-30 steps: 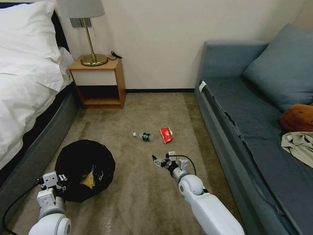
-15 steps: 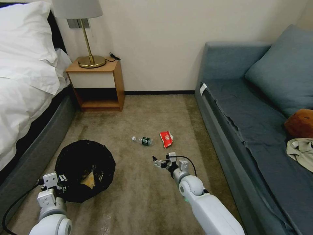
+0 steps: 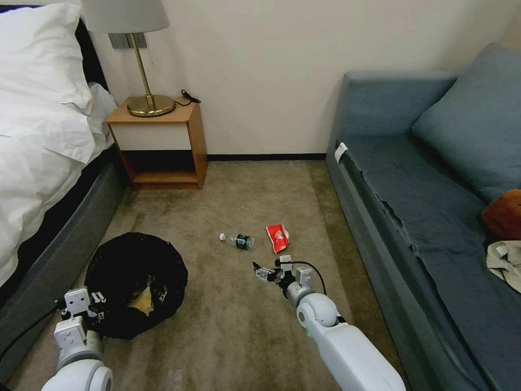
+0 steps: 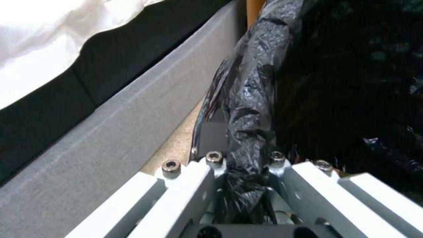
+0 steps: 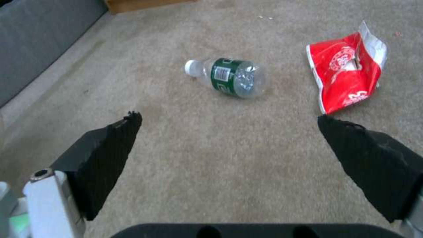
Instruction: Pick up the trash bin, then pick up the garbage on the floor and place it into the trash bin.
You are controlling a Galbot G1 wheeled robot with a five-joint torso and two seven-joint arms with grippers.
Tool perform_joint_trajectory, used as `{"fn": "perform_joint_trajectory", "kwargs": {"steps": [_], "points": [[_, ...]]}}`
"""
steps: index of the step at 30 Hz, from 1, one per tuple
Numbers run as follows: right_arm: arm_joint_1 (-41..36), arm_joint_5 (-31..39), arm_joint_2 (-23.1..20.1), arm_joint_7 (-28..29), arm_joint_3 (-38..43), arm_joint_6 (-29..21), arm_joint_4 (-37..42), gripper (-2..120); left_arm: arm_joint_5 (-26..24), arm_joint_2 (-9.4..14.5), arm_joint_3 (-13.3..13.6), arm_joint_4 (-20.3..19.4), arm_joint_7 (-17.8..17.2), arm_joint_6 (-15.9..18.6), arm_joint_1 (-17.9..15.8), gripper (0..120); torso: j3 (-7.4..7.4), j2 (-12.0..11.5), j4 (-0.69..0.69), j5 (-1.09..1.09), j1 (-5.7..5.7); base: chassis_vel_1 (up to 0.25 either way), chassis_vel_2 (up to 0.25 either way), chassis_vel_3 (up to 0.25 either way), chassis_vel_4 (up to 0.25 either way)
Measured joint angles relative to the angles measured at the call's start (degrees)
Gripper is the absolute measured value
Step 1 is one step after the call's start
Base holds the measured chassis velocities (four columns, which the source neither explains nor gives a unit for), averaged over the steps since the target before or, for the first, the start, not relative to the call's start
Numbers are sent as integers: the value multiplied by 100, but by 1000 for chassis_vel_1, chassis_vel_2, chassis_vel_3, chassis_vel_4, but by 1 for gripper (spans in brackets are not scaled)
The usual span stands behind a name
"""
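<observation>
The trash bin [image 3: 135, 282], lined with a crinkly black bag [image 4: 251, 109], is at the lower left near the bed, with a brown-yellow wrapper [image 3: 142, 298] inside. My left gripper [image 3: 89, 307] [image 4: 242, 158] is shut on its bagged rim. On the carpet lie two pieces of garbage, a clear bottle with a green label [image 3: 239, 240] [image 5: 229, 76] and a red snack packet [image 3: 278, 238] [image 5: 348, 77]. My right gripper [image 3: 263, 271] [image 5: 229, 117] hovers open just short of them, holding nothing; the bottle is ahead between its fingers [image 5: 112, 155].
A bed [image 3: 49, 163] with white bedding runs along the left, and a wooden nightstand [image 3: 157, 144] with a brass lamp [image 3: 144, 81] stands at the wall. A blue-grey sofa [image 3: 412, 206] lines the right. Bare carpet lies between them.
The whole picture has shifted: the camera has moved forward, bringing the bottle and red packet closer to my open right gripper. The left gripper keeps its hold on the bin.
</observation>
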Motion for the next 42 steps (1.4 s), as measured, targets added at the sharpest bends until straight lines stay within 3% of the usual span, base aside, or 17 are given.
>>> {"fn": "perform_joint_trajectory", "kwargs": {"steps": [42], "points": [[43,-133,117,-66,-12,76,-325,100,-66,24,-24,162,28,-53,1,2,0,0,0,0,0,-68,70,67,-67]]}}
